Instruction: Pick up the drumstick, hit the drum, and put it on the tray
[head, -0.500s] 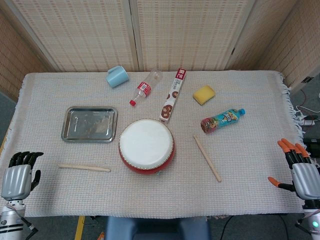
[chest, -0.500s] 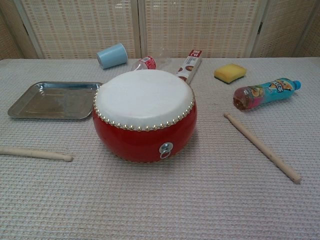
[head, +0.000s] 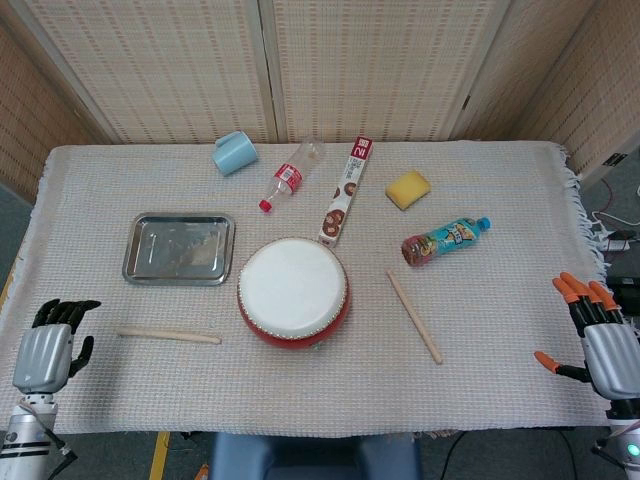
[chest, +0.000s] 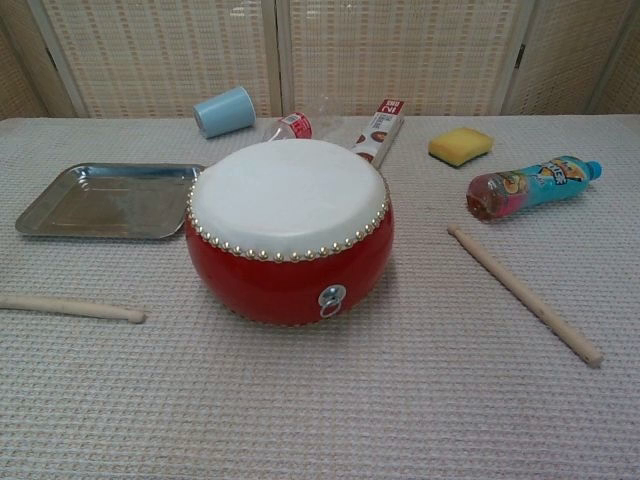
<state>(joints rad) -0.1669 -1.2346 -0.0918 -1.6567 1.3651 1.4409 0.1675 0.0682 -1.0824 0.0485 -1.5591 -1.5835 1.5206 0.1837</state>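
Note:
A red drum (head: 293, 292) (chest: 288, 228) with a white skin stands at the middle of the table. One wooden drumstick (head: 167, 335) (chest: 70, 308) lies flat left of it, another drumstick (head: 414, 316) (chest: 523, 293) lies slanted to its right. The steel tray (head: 137, 262) (chest: 60, 205) sits empty behind the left stick. My left hand (head: 52, 347) hovers at the front left corner, fingers apart, holding nothing, a short way left of the left stick. My right hand (head: 595, 339) stands open at the front right edge, far from the right stick. Neither hand shows in the chest view.
Along the back lie a blue cup (head: 234, 153), a clear bottle with a red cap (head: 287, 179), a long snack box (head: 347, 190), a yellow sponge (head: 408, 189) and a blue drink bottle (head: 446, 240). A woven cloth (head: 480, 380) covers the table.
My left hand has shifted slightly right and forward, toward the left drumstick. The right hand and all objects are where they were.

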